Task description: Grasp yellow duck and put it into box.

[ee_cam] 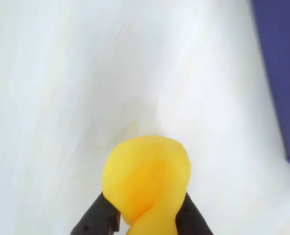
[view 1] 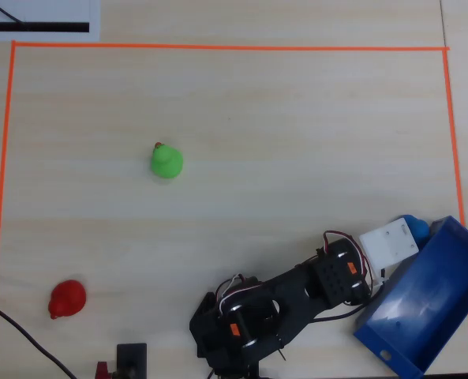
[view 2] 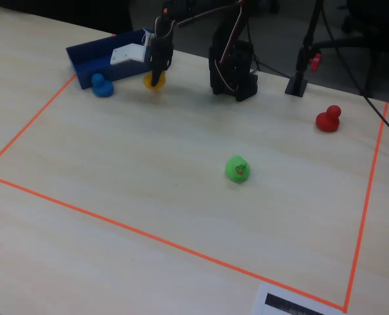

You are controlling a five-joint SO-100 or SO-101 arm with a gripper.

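Wrist view shows the gripper [ee_cam: 147,223] closed on the yellow duck [ee_cam: 147,181], its dark fingers [ee_cam: 98,218] pressing each side, pale table [ee_cam: 61,98] beneath. Just right of the gripper in this view runs the blue box [ee_cam: 281,73], its wall close by.

From the fixed view, going left to right: a blue duck [view 2: 102,86] sits beside the box [view 2: 92,58], then the gripper [view 2: 156,77] holding the duck [view 2: 149,81] just outside the wall. I'd judge a short carry sideways over that low wall is what remains; behind the gripper the table lies open.
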